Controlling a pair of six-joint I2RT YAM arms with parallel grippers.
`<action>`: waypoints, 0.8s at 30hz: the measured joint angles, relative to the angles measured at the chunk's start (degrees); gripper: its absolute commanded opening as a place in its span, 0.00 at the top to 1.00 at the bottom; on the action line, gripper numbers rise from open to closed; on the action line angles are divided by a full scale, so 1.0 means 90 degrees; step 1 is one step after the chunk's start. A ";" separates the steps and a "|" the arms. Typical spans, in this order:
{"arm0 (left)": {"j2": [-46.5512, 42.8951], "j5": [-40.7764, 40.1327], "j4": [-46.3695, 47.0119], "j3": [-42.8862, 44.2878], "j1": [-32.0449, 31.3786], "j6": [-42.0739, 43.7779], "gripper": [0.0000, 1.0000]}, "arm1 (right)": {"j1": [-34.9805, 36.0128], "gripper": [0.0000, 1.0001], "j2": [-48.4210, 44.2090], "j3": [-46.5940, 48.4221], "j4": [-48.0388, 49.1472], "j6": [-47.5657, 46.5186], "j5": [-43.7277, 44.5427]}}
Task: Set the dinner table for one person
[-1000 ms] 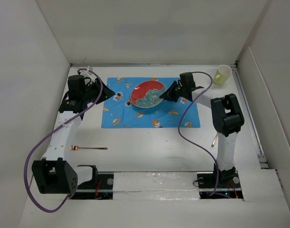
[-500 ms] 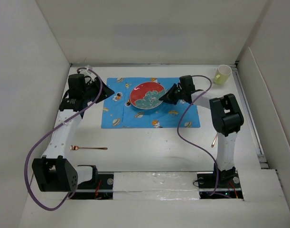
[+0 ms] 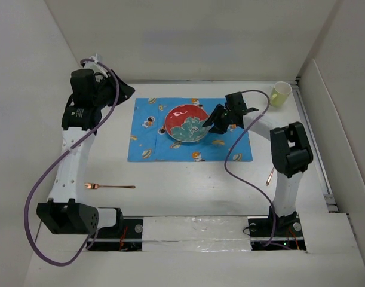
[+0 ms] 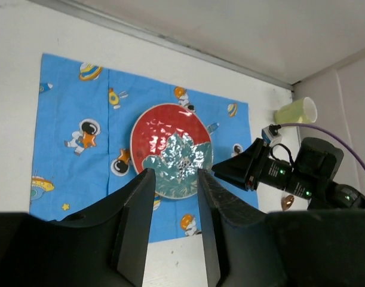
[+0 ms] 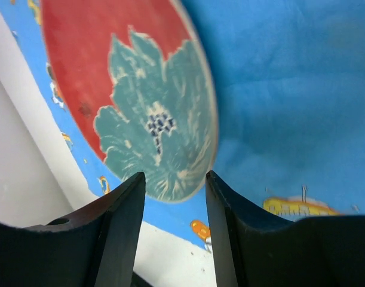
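Plate (image 3: 186, 123) lies flat on the mat (image 3: 146, 143), mid-bench (image 3: 188, 191). Right gripper (image 3: 206, 124) sits at its right rim, jaws parted, gripping nothing. Left gripper (image 4: 173, 179) hangs raised, parted, empty. Fork (image 3: 110, 186) lies crosswise at near left, closer to the left arm, so judged that arm's pickup.
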 measured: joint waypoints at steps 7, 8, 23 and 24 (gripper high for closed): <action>-0.0265 -0.0002 -0.0279 0.0656 0.0000 -0.0233 1.00 | 0.0102 1.00 -0.1552 -0.0282 -0.0158 -0.0716 0.0476; -0.0335 -0.0007 -0.0330 0.0656 0.0000 -0.0267 1.00 | 0.0194 1.00 -0.1768 -0.0384 -0.0102 -0.0818 0.0466; -0.2293 0.0442 -0.0554 -0.1039 -0.0357 -0.0979 0.84 | 0.1586 1.00 -0.1083 0.0342 0.0024 -0.1552 0.0206; -0.2404 0.0476 -0.0600 -0.1319 -0.0398 -0.0925 0.83 | 0.1246 1.00 -0.1047 0.0656 -0.0117 -0.1535 0.0423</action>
